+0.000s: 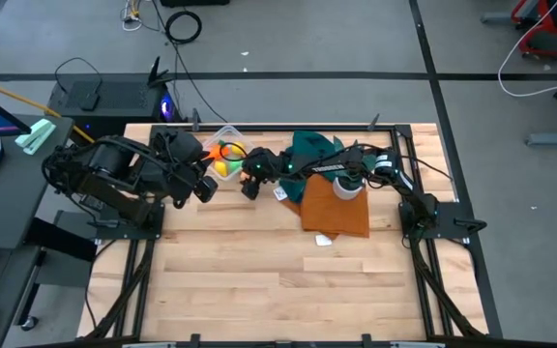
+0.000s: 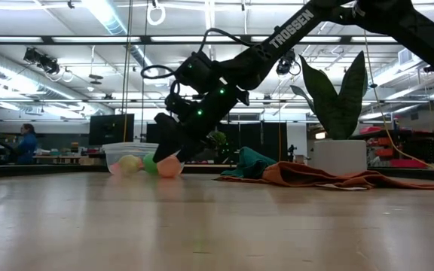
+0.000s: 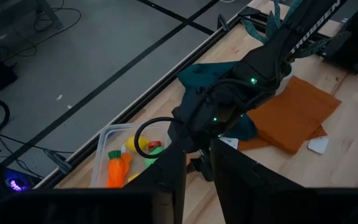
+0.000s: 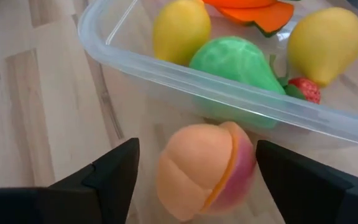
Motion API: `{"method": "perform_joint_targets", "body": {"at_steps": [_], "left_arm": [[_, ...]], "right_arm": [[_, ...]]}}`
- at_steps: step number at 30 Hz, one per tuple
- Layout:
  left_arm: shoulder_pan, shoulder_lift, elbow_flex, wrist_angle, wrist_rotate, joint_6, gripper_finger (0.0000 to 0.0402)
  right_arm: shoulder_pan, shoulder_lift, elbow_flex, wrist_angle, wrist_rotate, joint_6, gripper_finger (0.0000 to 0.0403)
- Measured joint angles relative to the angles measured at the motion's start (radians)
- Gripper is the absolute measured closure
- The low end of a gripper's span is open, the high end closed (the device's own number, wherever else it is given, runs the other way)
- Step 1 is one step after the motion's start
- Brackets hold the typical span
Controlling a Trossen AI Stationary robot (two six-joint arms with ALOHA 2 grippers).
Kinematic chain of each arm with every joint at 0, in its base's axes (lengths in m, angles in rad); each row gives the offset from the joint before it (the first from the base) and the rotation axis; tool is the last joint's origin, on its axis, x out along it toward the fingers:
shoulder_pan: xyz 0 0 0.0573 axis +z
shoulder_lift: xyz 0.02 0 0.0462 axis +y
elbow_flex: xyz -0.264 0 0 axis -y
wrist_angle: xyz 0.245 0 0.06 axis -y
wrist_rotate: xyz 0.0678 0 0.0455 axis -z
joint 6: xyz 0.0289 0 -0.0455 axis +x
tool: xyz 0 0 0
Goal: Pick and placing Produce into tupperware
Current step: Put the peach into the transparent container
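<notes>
Pale wooden table (image 1: pixel 259 271) carries a clear plastic tupperware (image 4: pixel 241 99) holding two yellow pieces, a green pear-shaped piece (image 4: pixel 232 62), an orange carrot and a red berry. Just outside its wall lies the pink-orange peach (image 4: pixel 205 169), seam running up toward the container, between the right end effector's (image 4: pixel 197 171) spread, non-touching fingers. The left end effector (image 1: pixel 204 186) hovers nearby, its fingers parted and empty.

An orange cloth (image 1: pixel 337 205) and teal cloth (image 1: pixel 309 153) lie beside a potted plant (image 2: pixel 339 124); a small white card (image 1: pixel 323 240), perhaps paper, lies nearby.

Clear glossy plastic tupperware (image 4: pixel 229 93), smooth matt plastic peach (image 4: pixel 205 168), pale wood-grain table (image 4: pixel 36 106), soft orange cloth (image 1: pixel 341 208)
</notes>
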Motion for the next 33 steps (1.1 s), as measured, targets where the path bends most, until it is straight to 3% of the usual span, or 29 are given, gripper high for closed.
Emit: {"method": "perform_joint_targets", "body": {"at_steps": [17,33], "left_arm": [[0.0,0.0,0.0,0.0,0.0,-0.001,0.0323],[0.0,0.0,0.0,0.0,0.0,-0.001,0.0321]], "right_arm": [[0.002,-0.003,0.0,-0.022,-0.009,-0.003,0.022],[0.04,-0.034,-0.001,-0.094,-0.013,-0.013,0.0224]]}}
